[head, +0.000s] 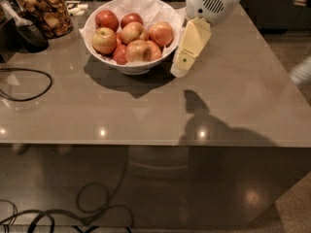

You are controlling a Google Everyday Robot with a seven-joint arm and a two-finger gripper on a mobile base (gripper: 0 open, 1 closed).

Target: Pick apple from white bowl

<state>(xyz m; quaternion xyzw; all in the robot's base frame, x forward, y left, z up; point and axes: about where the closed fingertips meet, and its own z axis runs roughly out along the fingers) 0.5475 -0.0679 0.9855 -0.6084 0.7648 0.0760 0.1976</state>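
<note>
The white bowl [133, 66] lined with crumpled white paper stands at the back middle of the brown table. It holds several red and yellow apples [138, 50]. My gripper [184, 64] hangs from the white arm housing [210, 3] just to the right of the bowl. Its pale yellow fingers point down and left, with the tip close beside the bowl's right rim. Nothing is held in it.
A glass jar of brown snacks [44, 11] stands at the back left, with a dark scoop-like object [26, 33] beside it. A black cable [26, 84] loops on the table's left side. More cables [73, 212] lie on the floor in front.
</note>
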